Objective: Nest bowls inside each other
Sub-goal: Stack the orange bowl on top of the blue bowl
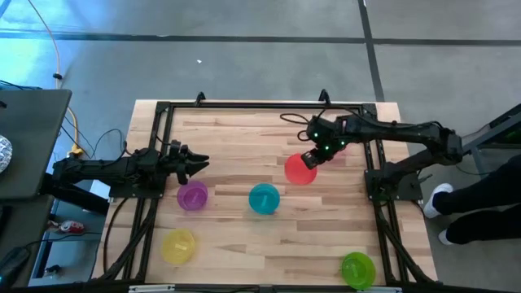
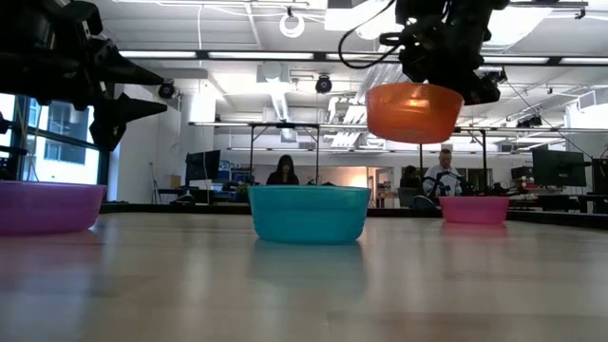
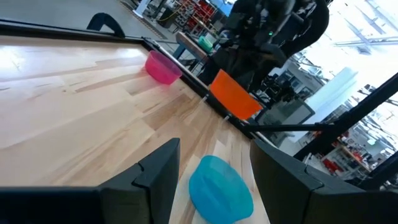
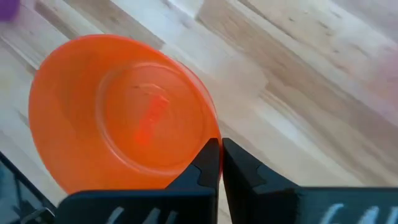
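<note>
While clamped on its rim, right end effector (image 1: 313, 159) with red bowl (image 1: 299, 169) above table (image 1: 244, 138); left end effector (image 1: 195, 161) part open.

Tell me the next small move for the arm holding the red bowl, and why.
Probably carry it across until it hangs over the teal bowl, then lower. The right gripper is shut on the rim of the red bowl, which the low view shows lifted clear of the table, and the teal bowl stands open and empty nearby. The left gripper waits open near the purple bowl.
</note>
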Robot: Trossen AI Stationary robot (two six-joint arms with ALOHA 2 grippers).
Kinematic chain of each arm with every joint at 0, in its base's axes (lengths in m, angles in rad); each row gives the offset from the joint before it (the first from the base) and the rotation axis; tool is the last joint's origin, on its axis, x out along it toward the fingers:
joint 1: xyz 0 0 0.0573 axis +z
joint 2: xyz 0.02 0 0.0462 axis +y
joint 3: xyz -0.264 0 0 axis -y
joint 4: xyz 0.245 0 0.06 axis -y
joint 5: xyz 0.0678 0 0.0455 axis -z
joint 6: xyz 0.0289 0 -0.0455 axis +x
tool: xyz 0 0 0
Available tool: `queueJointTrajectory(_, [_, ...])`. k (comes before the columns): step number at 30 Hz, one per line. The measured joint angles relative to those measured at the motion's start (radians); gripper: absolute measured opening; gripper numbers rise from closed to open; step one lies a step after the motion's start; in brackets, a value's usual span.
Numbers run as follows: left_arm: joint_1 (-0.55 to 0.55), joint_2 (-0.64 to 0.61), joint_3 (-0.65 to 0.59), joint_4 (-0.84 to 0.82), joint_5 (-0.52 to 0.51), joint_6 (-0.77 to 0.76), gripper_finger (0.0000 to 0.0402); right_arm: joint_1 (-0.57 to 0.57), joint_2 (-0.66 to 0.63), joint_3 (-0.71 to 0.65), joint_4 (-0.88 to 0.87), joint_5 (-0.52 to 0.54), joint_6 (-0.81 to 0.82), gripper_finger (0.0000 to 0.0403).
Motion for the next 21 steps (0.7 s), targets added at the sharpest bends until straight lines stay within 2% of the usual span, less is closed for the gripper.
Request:
queueJointTrajectory(5, [0.000,0.000,0.000,-0.027,-0.001,-0.021,0.0184,0.079,0.039,0.000,0.055,0.008,0.124,0.0000])
queueJointTrajectory(11, [0.000,0.000,0.000,-0.033,0.011,-0.025,0.0184,0.162,0.174,0.021,0.165,-0.029,0.202,0.0000])
queueJointTrajectory(16, [0.000,0.000,0.000,-0.035,0.042,-0.010,0.0184,0.209,0.320,0.160,0.155,-0.033,0.196,0.0000])
queueJointTrajectory(21, [0.000,0.000,0.000,-0.041,0.071,0.005,0.0184,0.227,0.461,0.359,0.039,0.008,0.157,0.0000])
